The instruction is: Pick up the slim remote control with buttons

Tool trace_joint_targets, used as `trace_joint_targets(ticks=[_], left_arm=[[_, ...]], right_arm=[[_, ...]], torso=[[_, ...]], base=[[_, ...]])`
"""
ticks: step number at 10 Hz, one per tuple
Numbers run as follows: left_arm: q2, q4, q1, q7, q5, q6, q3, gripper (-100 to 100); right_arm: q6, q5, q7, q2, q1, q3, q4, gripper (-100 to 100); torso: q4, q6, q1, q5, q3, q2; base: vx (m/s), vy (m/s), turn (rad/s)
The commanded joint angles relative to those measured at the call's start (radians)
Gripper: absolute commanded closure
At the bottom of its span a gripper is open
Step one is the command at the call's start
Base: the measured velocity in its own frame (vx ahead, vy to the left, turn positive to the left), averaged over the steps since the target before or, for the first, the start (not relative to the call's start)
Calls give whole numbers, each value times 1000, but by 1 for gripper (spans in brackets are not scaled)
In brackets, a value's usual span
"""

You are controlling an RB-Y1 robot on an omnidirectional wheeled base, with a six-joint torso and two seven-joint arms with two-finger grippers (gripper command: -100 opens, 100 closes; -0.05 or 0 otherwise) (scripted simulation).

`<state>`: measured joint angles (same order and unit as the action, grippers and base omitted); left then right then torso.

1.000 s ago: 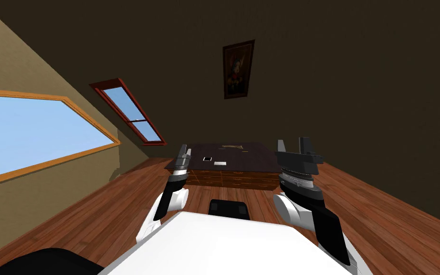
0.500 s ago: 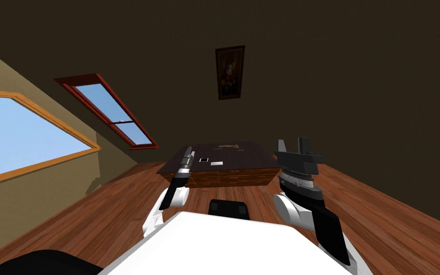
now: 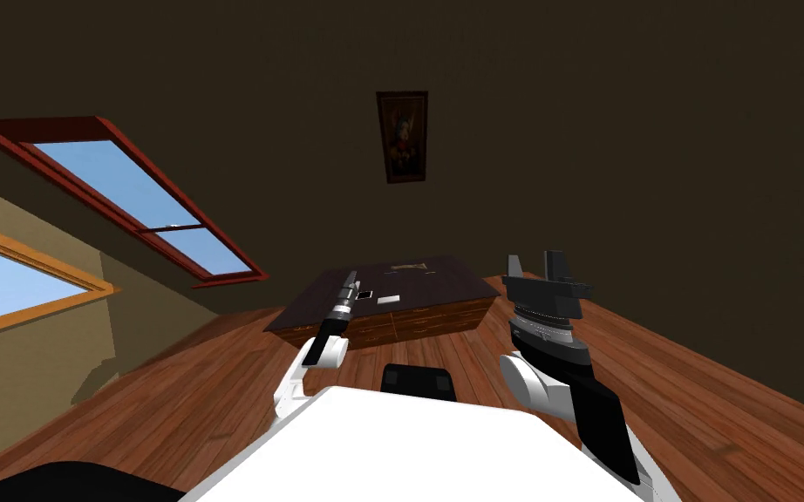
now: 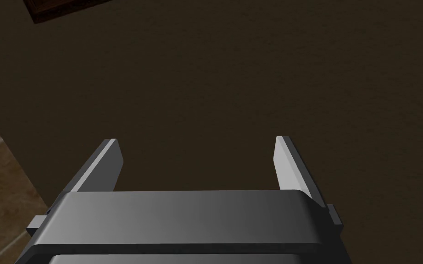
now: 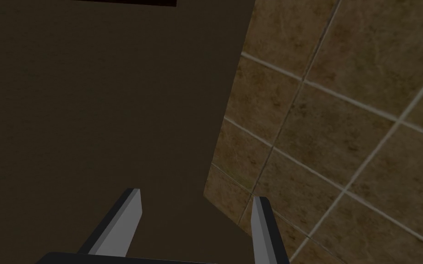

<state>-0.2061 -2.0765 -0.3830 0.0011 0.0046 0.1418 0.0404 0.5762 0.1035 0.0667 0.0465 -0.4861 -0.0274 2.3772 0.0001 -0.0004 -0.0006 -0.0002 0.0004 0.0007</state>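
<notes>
My view has swung to the right over the last second, so the desk (image 3: 444, 288) now sits a little toward 11 o'clock of straight ahead. My left arm has also stretched further out toward it. The remote (image 3: 389, 300) is, as far as I can judge, the pale slim slab lying flat on the dark desk top near its front edge, though it is too small to make out buttons. Its long axis appears to run across my view, roughly on the 9-to-3 line, parallel to the desk's near edge. Just beside it at 9 o'clock lies a dark square thing (image 3: 363, 296) with a pale rim. Beyond that, at about 10 o'clock of the remote, is the left gripper (image 3: 350, 286), with its fingers (image 4: 288, 160) standing apart and nothing between them. In the head view it reads as over the left part of the desk top, but I cannot tell its height above the top. The right gripper (image 3: 535, 261) is raised well apart at 3 o'clock, its fingers (image 5: 128, 220) likewise spread and empty. The left arm is clearly the nearer. I judge it must carry on toward 3 o'clock past the dark square, tip downward, and close across the remote's short width.
</notes>
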Motion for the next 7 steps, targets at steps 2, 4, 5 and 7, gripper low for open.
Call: trace_joint_targets(ticks=[2,4,5,7], left_arm=[[-14,58,29,12,12,-45,-1,-100],[-39,139,77,35,38,-113,0,-100],[-39,151,77,35,38,-122,0,-100],[-50,200,102,46,51,-162,2,-100]], right_arm=[[0,0,0,0,0,0,0,0],[0,0,0,0,0,0,0,0],[0,0,0,0,0,0,0,0],[0,0,0,0,0,0,0,0]], torso=[[0,1,0,0,0,0],[0,1,0,0,0,-1],[0,1,0,0,0,-1],[0,0,0,0,0,0]], base=[[-6,-14,-146],[-5,-19,-247],[-7,-14,-119],[-8,-14,-161]])
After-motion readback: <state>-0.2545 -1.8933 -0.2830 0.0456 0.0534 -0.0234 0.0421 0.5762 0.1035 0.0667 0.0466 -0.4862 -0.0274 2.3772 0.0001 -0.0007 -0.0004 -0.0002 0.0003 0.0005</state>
